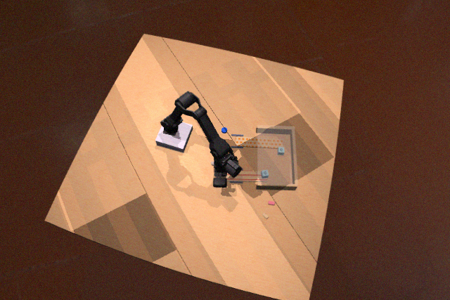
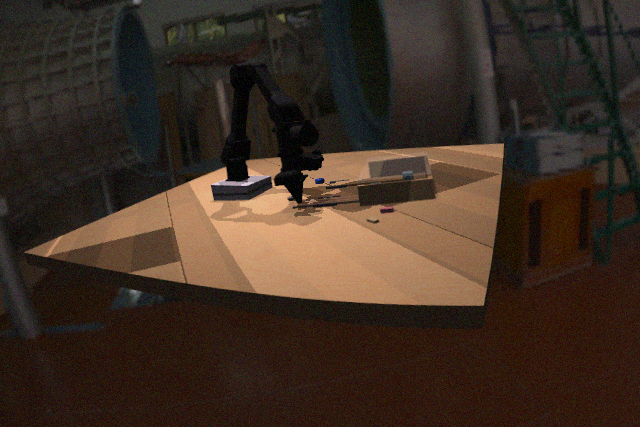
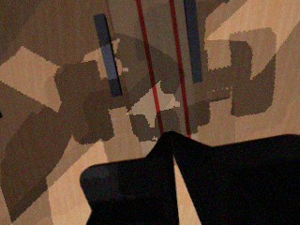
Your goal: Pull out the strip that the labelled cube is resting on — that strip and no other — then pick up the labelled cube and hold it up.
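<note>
A pale strip with red lines (image 1: 247, 177) (image 3: 161, 61) runs from under the fingers toward the walled tray. My gripper (image 2: 298, 201) (image 3: 169, 136) is shut on its near end, low over the table. A light blue cube (image 1: 264, 173) sits at the far end of this strip, just inside the tray. A second light blue cube (image 1: 280, 150) (image 2: 407, 174) sits at the far end of the orange-dotted strip (image 1: 256, 142). Both cubes show a small mark on top, too blurred to read. The fingertips are hidden by the arm in the overhead view.
The tray (image 1: 294, 159) has walls on three sides. Dark guide bars (image 1: 237, 135) (image 3: 108, 56) flank the strips. A blue disc (image 1: 223, 130) (image 2: 319, 181) lies beside the arm. A pink block (image 1: 271, 203) (image 2: 386, 209) and a beige piece (image 1: 266, 216) (image 2: 372, 220) lie outside the tray.
</note>
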Action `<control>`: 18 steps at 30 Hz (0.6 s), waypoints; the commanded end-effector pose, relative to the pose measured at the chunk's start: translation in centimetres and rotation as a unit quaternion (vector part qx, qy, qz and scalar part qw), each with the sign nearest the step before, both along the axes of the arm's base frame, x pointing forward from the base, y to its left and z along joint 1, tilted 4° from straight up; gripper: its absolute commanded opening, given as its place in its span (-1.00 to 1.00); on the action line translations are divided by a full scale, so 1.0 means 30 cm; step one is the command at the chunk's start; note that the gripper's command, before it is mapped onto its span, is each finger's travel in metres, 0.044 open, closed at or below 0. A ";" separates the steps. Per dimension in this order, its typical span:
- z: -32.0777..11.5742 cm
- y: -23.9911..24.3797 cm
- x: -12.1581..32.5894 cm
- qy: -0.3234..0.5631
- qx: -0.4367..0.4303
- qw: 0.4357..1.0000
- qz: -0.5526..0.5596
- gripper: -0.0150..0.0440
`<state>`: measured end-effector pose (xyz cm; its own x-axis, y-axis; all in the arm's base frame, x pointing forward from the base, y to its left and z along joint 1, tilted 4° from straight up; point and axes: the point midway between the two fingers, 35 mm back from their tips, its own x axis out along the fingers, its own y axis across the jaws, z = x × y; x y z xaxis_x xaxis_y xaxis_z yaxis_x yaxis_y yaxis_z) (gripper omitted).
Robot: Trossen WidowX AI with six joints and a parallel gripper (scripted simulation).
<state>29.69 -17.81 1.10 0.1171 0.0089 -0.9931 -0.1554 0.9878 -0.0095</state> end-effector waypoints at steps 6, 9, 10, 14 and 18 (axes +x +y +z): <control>-0.034 -0.003 -0.074 0.016 0.006 1.000 -0.002 -0.49; -0.036 -0.005 -0.087 0.017 0.006 1.000 -0.002 -0.49; -0.036 -0.005 -0.091 0.017 0.006 1.000 -0.002 -0.49; -0.038 -0.008 -0.108 0.017 0.006 1.000 -0.002 -0.49; -0.040 -0.011 -0.125 0.017 0.006 1.000 -0.002 -0.49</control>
